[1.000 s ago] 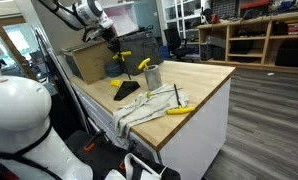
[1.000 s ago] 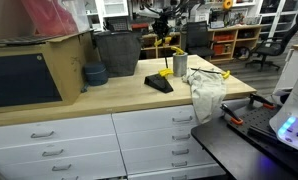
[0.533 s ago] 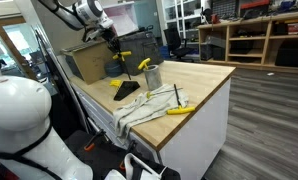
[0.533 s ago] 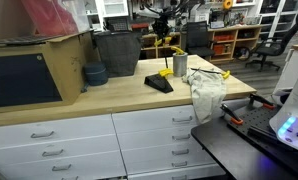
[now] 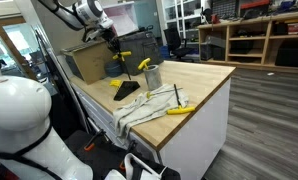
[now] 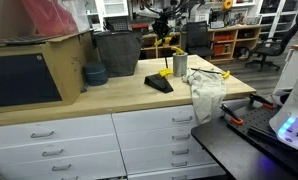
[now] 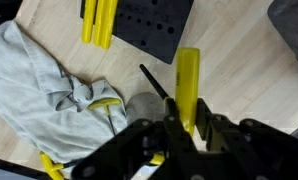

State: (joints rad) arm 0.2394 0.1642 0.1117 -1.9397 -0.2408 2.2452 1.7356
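Observation:
In the wrist view my gripper (image 7: pixel 179 125) is shut on the yellow handle of a T-handle hex key (image 7: pixel 188 80), whose thin black shaft (image 7: pixel 154 82) points away over the wooden bench. Off to one side of it stands a grey metal cup (image 7: pixel 139 106). In both exterior views the gripper (image 5: pixel 116 44) (image 6: pixel 161 30) hangs above the bench, a little to the left of the metal cup (image 5: pixel 152 75) (image 6: pixel 180 64), which holds another yellow-handled tool (image 5: pixel 144 64). A black tool block (image 5: pixel 126 91) (image 7: pixel 154 28) lies beside the cup.
A crumpled grey cloth (image 5: pixel 144 106) (image 6: pixel 204 90) (image 7: pixel 39 80) drapes over the bench edge, with a yellow tool (image 5: pixel 179 109) on it. A cardboard box (image 5: pixel 89 62), a dark bin (image 6: pixel 117 53) and a blue bowl (image 6: pixel 94 74) stand behind. Shelves and chairs fill the background.

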